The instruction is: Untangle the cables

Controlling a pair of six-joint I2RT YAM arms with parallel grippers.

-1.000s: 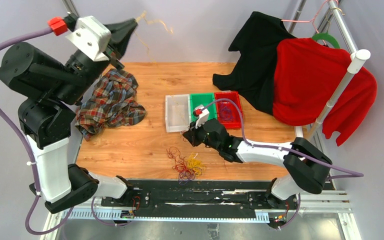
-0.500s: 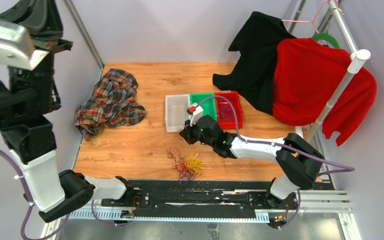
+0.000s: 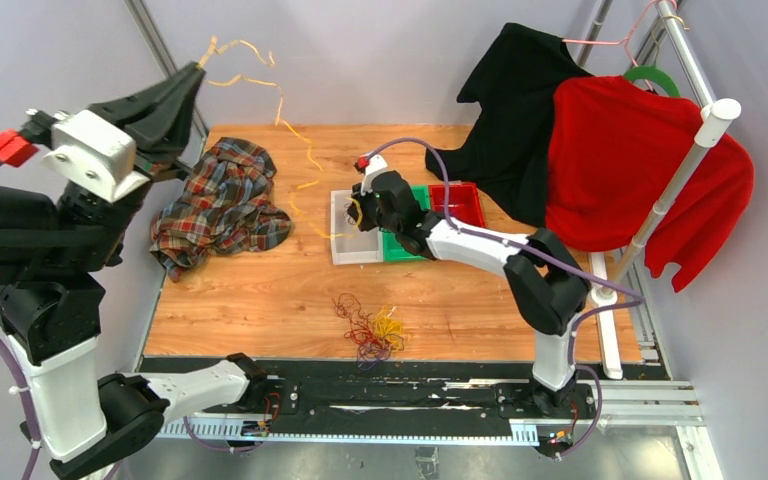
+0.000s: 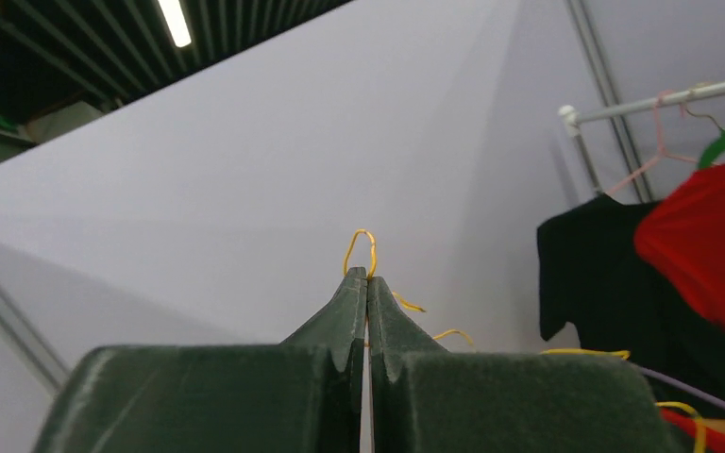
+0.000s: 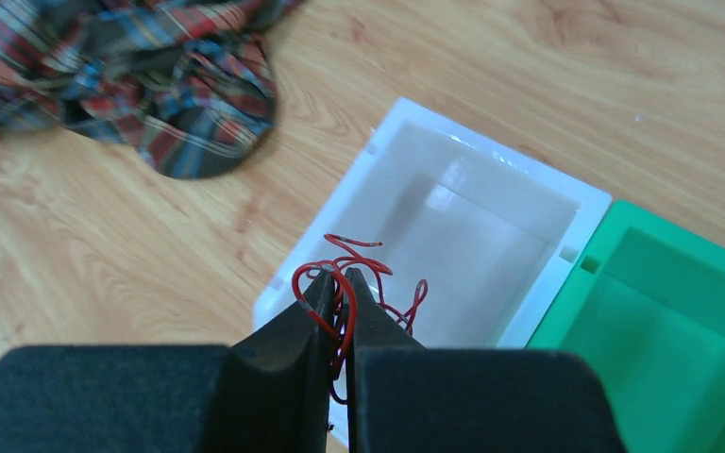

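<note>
Grey wall [image 3: 380, 60] behind, bare wooden table [image 3: 250, 290] below, and both tools are busy. The left gripper [image 4: 367, 278] is high in the upper left of the overhead view. Its jaws are pressed flat together on a yellow cable [image 4: 361, 247], with a small loop poking out above the tips. From there the yellow strand runs in a long wavy diagonal, down and right, towards the white bin [image 5: 491, 236] at centre frame. Whether its far end touches anything there, I can't tell. Over that bin hangs the right gripper [image 5: 342, 283], fingers all but closed on a red cable [image 5: 351, 241] whose curls dangle above the bin's floor. The green bin [image 5: 680, 311] sits just beside. The remaining cables [image 3: 370, 330], a red, yellow and purple tangle, lie on the wood at lower centre. They are well apart from both tools and almost straight down the frame from the right gripper. The right arm is clearly nearer, so the next reach into the heap looks like its job, once the red strand is released.
</note>
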